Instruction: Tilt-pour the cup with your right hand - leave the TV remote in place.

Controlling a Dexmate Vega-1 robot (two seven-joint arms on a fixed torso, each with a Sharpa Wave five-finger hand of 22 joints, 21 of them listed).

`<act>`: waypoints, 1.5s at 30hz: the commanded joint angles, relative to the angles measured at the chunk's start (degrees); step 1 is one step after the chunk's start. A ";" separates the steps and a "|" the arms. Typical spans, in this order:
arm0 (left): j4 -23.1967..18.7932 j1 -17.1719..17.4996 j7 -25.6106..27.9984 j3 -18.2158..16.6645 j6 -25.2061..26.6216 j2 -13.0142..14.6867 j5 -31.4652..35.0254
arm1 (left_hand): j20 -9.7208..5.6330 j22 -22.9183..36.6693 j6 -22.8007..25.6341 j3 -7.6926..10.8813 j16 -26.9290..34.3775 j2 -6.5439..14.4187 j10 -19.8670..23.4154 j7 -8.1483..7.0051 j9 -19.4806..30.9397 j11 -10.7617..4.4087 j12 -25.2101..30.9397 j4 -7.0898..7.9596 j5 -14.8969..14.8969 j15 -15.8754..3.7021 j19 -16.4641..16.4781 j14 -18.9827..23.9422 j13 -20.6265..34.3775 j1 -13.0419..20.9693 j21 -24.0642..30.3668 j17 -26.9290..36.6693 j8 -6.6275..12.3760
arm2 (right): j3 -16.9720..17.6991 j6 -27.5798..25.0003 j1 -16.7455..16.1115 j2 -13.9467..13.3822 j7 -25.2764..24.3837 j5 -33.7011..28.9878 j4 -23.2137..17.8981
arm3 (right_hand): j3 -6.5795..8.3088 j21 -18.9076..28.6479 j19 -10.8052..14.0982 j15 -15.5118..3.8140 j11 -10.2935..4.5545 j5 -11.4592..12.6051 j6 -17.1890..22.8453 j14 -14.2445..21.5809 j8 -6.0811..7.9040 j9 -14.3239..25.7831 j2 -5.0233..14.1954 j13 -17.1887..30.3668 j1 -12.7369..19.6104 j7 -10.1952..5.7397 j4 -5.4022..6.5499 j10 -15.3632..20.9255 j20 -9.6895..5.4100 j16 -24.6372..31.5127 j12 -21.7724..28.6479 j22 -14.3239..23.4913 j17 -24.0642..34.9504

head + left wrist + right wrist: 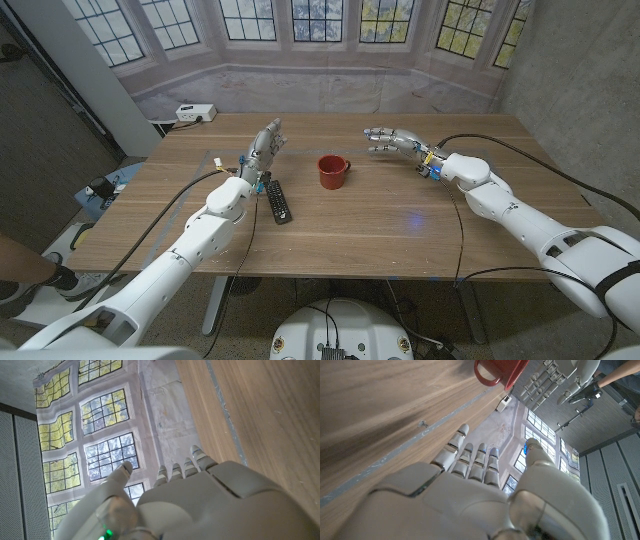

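Hovering right hand (392, 140) — near cup (332, 171)

Just a wooden table (400, 235) with a white power strip (195, 113) sitting at its far left corner. Backdrop printed with bay windows (300, 25) hanging behind. Somebody's foot in a sneaker (60, 280) down on the floor, left edge.

In the right wrist view the red cup (500, 372) beyond the right hand (470, 495) is cut off by the picture's edge, so its mouth and contents cannot be told. Past the cup, the left hand (560, 380) is also partly cropped. Just beside the left hand (262, 148), the TV remote (278, 201) is too small for its buttons to be read.
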 commanded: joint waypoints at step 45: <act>4.87 1.05 -1.84 -0.34 -5.25 0.07 1.23 | -0.25 0.33 1.78 0.41 0.24 -0.17 2.07 -0.56 0.28 -0.59 0.74 -1.09 0.31 -0.48 1.86 1.88 0.11 0.40 0.48 0.17 0.40 | -4.54 9.26 5.68 8.38 -1.70 -4.78 15.97 | 0.51 0.38 2.69 -2.82 -0.94 0.23 4.40 3.76 1.12 0.13 -1.36 0.14 8.18 -1.17 -0.71 6.46 -1.03 1.14 0.96 0.11 0.10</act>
